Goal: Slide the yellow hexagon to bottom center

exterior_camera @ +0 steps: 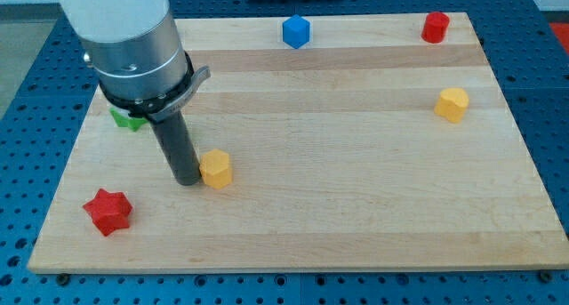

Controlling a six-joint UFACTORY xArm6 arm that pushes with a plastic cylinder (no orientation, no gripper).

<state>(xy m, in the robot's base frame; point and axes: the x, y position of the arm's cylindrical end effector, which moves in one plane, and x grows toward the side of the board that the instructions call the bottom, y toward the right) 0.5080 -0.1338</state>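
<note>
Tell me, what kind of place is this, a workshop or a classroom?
Probably a robotics lab test bench. A pale wooden board lies on a blue perforated metal table, small coloured blocks are scattered on it, and my tip touches the left side of the yellow hexagon block.

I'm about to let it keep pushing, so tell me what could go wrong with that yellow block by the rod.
My tip sits against the left side of the yellow hexagon, not above it, so a push from here likely sends it to the view's right rather than toward the bottom edge. An off-centre push could also let it spin and slip off the tip. The other yellow block could be mistaken for it.
</note>
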